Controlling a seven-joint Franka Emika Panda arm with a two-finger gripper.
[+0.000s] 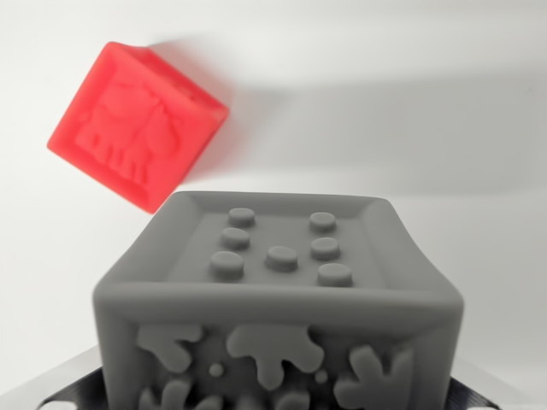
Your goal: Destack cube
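A gray cube (278, 299) fills the lower half of the wrist view, very close to the camera. Its upper face carries seven raised round studs inside a raised border; its near face carries embossed shapes. Dark parts of the tool (282, 395) are visible only at the bottom corners, on either side of the gray cube. The fingertips are hidden, so contact cannot be confirmed; the gray cube appears to be held between the jaws, but this is a judgement, and how wide the jaws stand cannot be told.

A red cube (137, 124) lies further off, toward the wrist view's left, on the white tabletop (444, 102). It is turned at an angle and shows an embossed animal figure. The two cubes are apart in this view; no stack is visible, and the destacking is judged to be largely done.

Possible faults from here:
- If the grip is shallow, the gray cube may slip or rotate when moved.
- If the gray cube is lowered toward the wrist view's left, the red cube may be struck.
- Because the area beneath the gray cube is hidden, its height above the tabletop cannot be judged, and an early release may let it tumble.
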